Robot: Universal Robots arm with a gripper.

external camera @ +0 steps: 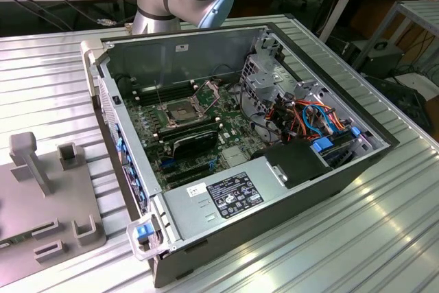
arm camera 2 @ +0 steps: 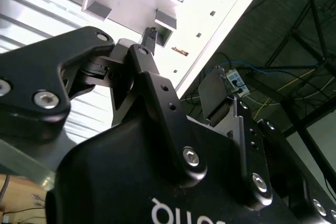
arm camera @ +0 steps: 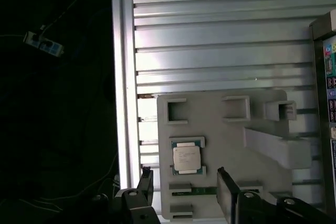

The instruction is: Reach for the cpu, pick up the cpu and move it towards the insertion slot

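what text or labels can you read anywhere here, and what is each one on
Nothing can be read well enough to quote.
On the power supply, black label: print too small.
On the case wall, white sticker: too small.
On the cpu top: markings too fine.
On the case in the first wrist view, coloured label: too small.
On the gripper body: white letters cut off, no whole word.

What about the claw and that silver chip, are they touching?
Apart. In the first wrist view the open gripper is still well above the cpu, with bare grey holder showing between them.
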